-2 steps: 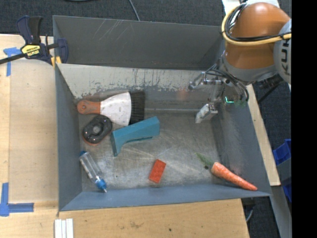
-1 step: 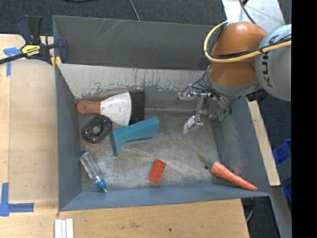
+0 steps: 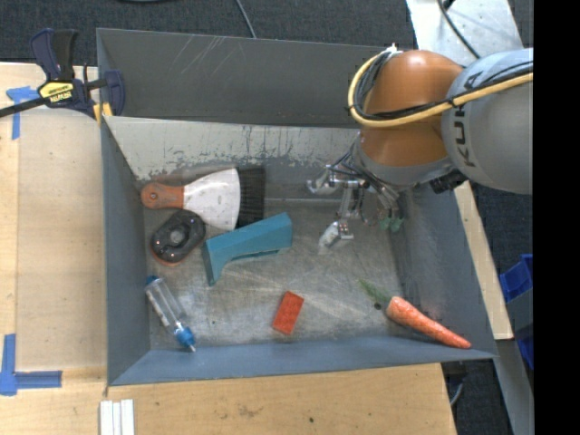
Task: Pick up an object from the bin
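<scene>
Presently the gripper [image 3: 362,229] is seen low inside the grey metal bin [image 3: 127,270], in its right rear part, hung beneath the orange-covered wrist of the arm [image 3: 408,107] that is brought in from the right. Its two fingers [image 3: 335,235] are spread apart, and nothing is caught between them; bare bin floor is seen under them. No thing is gripped or touched. Nearest to the gripper, just to its left, an L-shaped teal block [image 3: 249,243] is laid flat near the middle of the floor, its longer limb pointed towards the gripper. Behind that block a hand brush [image 3: 213,196] with a white body, black bristles and a reddish-brown handle is laid on its side, the bristles close to the block's upper edge. A dark round thing [image 3: 178,236] with a brown rim is set just in front of the brush handle and beside the block's left end. Towards the front left corner a clear tube [image 3: 168,311] with a blue end is laid slantwise. A small red block [image 3: 288,313] is placed near the front wall, well apart from the gripper. An orange carrot [image 3: 424,323] with a green top is rested in the front right corner, leaned against the right wall.
</scene>
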